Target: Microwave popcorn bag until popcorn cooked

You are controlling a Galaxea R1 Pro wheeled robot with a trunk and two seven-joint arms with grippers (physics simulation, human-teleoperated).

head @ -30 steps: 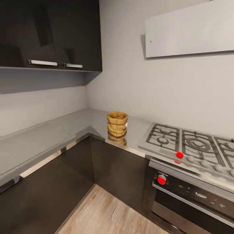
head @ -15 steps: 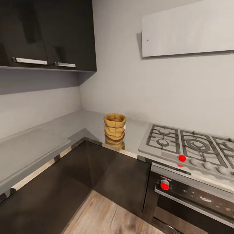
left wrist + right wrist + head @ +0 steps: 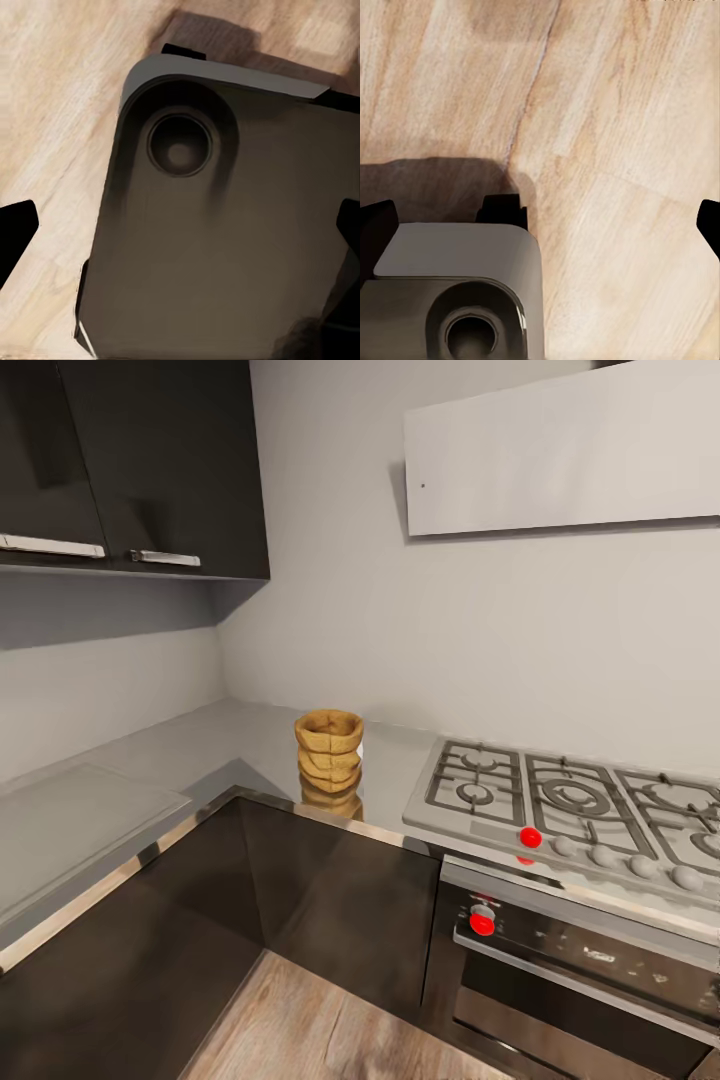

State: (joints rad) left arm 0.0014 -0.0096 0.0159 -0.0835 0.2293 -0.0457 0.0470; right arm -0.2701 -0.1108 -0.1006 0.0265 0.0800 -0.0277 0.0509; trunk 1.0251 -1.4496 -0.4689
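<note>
The tan-brown wrinkled paper popcorn bag (image 3: 329,751) stands upright on the smooth light-grey countertop (image 3: 235,732), near its steel front edge, left of the ridged grey gas hob (image 3: 570,810). Both wrist views look down at wooden floor (image 3: 607,150); fingertips sit wide apart, both grippers released. A hasty reach could tip the light bag.

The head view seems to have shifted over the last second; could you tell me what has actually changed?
Only the camera moved: the whole picture slid left, so the robot is turning or rolling on. The popcorn bag stands upright in the same spot on the countertop, just left of the hob, with the oven below. Nothing was gripped or released.
</note>
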